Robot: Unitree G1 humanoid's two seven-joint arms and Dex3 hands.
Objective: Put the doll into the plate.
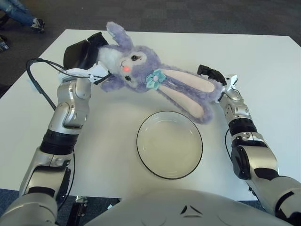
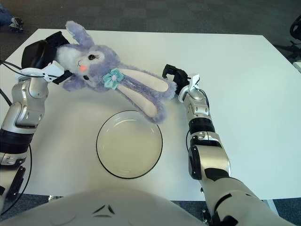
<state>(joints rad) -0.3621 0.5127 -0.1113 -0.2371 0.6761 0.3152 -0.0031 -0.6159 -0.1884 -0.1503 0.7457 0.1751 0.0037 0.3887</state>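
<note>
A purple plush bunny doll [image 1: 141,70] with a teal bow and long pink-lined ears is held up over the white table [image 1: 263,61]. My left hand [image 1: 87,54] is closed on the doll's body at its left end. My right hand [image 1: 214,77] is closed and empty beside the tips of the long ears at the right end. The doll hangs from my left hand, just beyond a white plate [image 1: 170,144] with a dark rim. The plate holds nothing and sits near the table's front edge.
A black cable [image 1: 40,80] loops beside my left arm. Dark carpet lies beyond the table's far edge. A person's shoe [image 1: 37,23] shows at the top left.
</note>
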